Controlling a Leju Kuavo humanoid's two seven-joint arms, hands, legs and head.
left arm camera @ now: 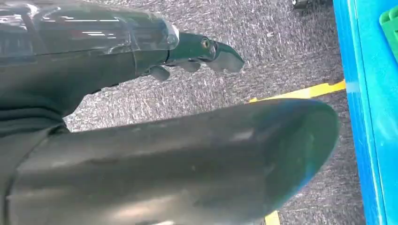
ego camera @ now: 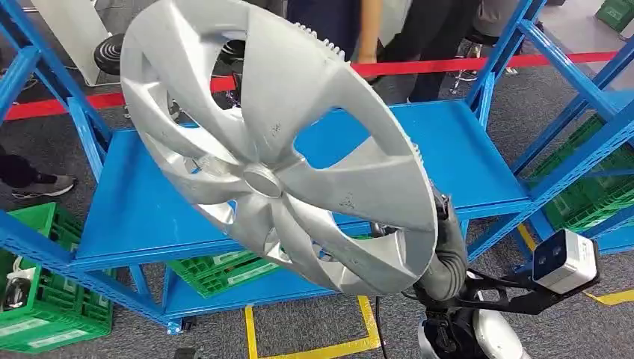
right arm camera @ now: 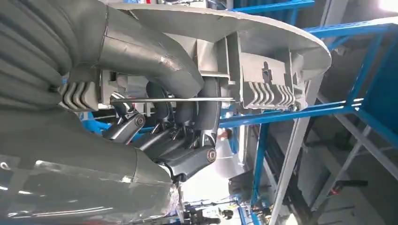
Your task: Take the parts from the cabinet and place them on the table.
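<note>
A large silver wheel cover [ego camera: 277,142] is lifted and tilted in front of the blue cabinet shelf [ego camera: 142,202], hiding much of it. My right hand [ego camera: 447,250] grips the cover's lower right rim from behind. In the right wrist view the thumb [right arm camera: 155,58] lies over the cover's ribbed rim [right arm camera: 263,70] and the dark fingers [right arm camera: 187,154] curl round its back. My left hand [left arm camera: 197,54] hangs over the grey carpet with its fingers loosely apart and nothing in it.
Green crates [ego camera: 45,299] sit under the shelf at the left, more green crates [ego camera: 591,187] at the right. Blue uprights [ego camera: 508,45] frame the cabinet. People stand behind a red tape [ego camera: 478,63]; one shoe [ego camera: 41,183] at far left. Yellow floor lines [ego camera: 329,348] below.
</note>
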